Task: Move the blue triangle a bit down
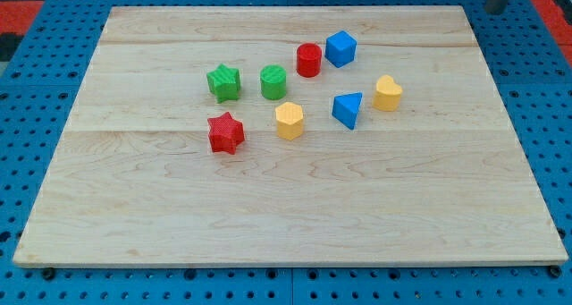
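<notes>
The blue triangle (348, 109) lies on the wooden board (286, 207), right of centre in the block cluster. The yellow heart (387, 92) sits just to its right and a little higher. The yellow hexagon (289, 121) is to its left. The blue cube (340, 48) and the red cylinder (309, 60) lie above it. My rod shows at the view's top right, past the board's corner. My tip (493, 10) is far up and right of the blue triangle and touches no block.
The green cylinder (273, 81) and the green star (224, 82) lie to the left of the cluster. The red star (225, 132) is below the green star. A blue pegboard (27, 117) surrounds the board.
</notes>
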`<state>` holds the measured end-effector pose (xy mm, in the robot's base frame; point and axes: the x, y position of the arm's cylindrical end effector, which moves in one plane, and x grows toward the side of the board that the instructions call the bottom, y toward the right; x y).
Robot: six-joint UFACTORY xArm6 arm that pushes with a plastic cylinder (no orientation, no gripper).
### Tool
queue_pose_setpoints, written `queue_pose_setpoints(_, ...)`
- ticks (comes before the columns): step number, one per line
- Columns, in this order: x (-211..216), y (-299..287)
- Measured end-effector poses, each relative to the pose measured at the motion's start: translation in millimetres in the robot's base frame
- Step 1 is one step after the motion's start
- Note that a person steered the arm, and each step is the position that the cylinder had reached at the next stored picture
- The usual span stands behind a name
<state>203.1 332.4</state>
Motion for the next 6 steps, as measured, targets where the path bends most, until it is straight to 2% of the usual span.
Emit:
queue_pose_setpoints(1,42.9,-37.0)
queue_pose_setpoints(2,105.6,-89.6)
queue_pose_setpoints(3,127.5,-144.5)
queue_pose_setpoints(4,127.8,-201.9)
queue_pose_setpoints(5,144.6,-242.0)
queue_pose_setpoints(6,172.9,-254.6)
